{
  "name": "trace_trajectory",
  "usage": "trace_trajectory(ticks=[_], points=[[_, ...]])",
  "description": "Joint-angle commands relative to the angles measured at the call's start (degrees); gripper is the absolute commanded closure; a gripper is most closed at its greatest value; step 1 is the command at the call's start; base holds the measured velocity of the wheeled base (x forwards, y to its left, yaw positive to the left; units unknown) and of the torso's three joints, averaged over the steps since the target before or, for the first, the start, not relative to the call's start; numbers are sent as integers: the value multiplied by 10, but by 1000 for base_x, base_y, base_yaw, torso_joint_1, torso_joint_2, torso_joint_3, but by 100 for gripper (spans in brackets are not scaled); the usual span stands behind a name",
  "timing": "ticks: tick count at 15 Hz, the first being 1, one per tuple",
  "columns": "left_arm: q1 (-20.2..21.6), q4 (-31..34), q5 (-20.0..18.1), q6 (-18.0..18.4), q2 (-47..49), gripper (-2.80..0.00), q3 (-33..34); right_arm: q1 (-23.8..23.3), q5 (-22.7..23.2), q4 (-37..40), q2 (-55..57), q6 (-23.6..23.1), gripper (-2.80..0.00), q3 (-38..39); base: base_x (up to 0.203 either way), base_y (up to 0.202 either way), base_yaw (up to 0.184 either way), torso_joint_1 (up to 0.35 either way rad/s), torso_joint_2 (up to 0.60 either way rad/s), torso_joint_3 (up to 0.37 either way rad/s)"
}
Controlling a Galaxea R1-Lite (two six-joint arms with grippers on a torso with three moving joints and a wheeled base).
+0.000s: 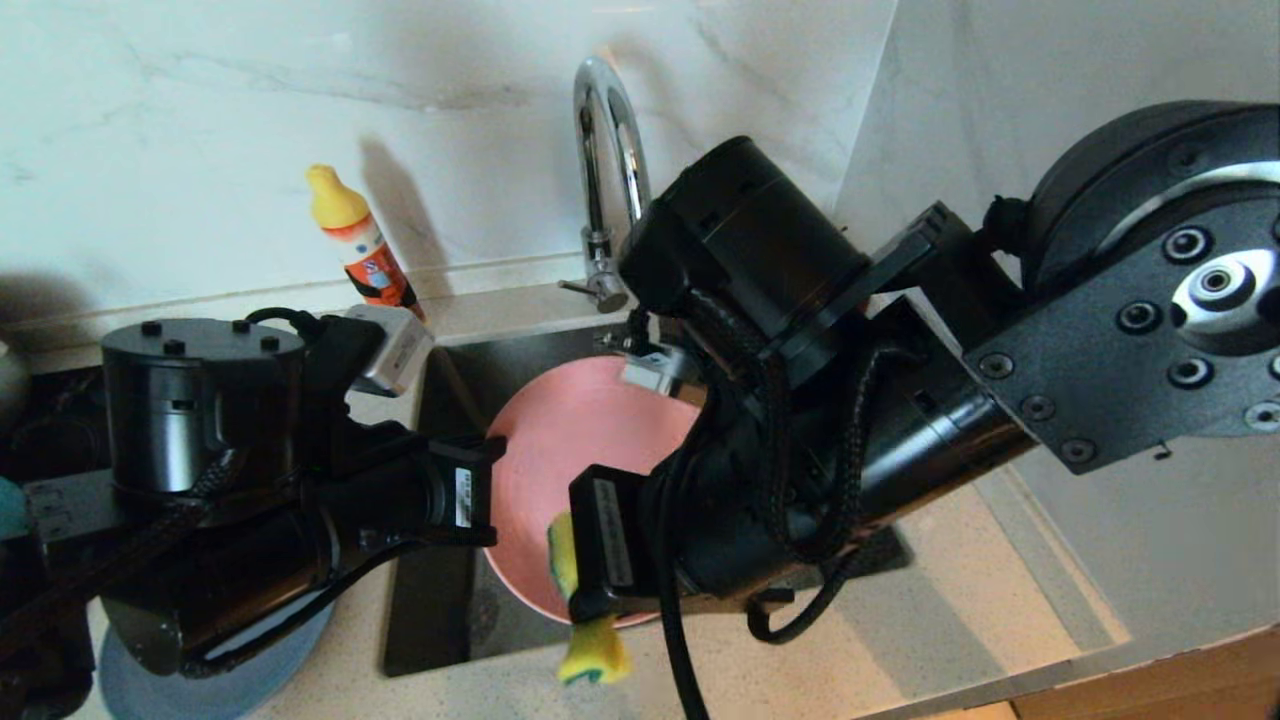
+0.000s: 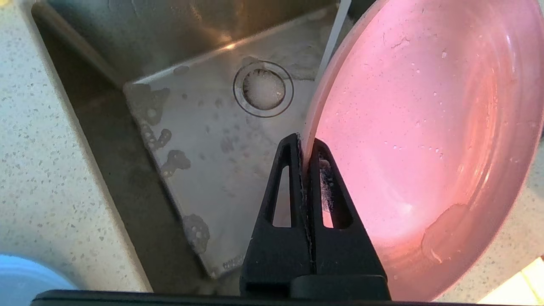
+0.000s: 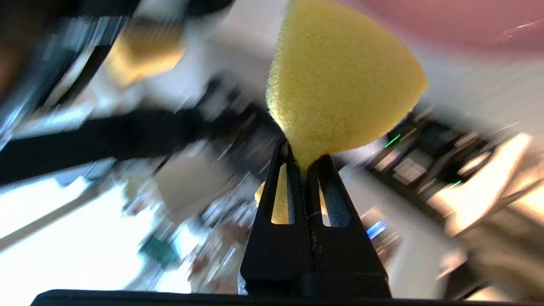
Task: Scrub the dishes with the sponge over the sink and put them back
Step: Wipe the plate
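1. The sink (image 1: 440,600) is a square steel basin set in a speckled counter (image 1: 960,620); its round strainer drain (image 2: 263,88) sits in a floor spotted with foam patches, and a thin stream of water falls past the plate's edge.
2. The curved chrome tap (image 1: 605,170) rises behind the basin against a marbled white wall.
3. The pink plate (image 1: 570,450) is held tilted on edge over the basin, its wet inner face beaded with droplets.
4. The light-blue plate (image 1: 215,685) lies on the counter to the left of the basin, mostly hidden under the left arm.
5. The left gripper (image 2: 307,148) has its fingers clamped on the pink plate's rim, one finger on each face.
6. The right gripper (image 3: 302,158) pinches the yellow sponge (image 1: 590,650) tight at its middle, so the foam bulges beyond the fingertips; in the head view the sponge sits at the plate's lower edge, above the basin's front rim.
7. An orange bottle (image 1: 365,240) with a yellow cap leans by the wall; its label has a round blue mark, but no writing can be read.
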Motion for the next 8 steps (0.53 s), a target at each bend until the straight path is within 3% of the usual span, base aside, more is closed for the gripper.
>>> trace_trajectory(ticks=[1,5,8], points=[[0,-1,1,-2,2,0,-1,6,47,3,16,9,0,0,0,0,0,0,0,0],[1,-1,1,-2,1,0,0,9,47,8,64,16,0,0,0,0,0,0,0,0],[1,-1,1,-7,2,0,0,8,-1,6,79,20,0,0,0,0,0,0,0,0]])
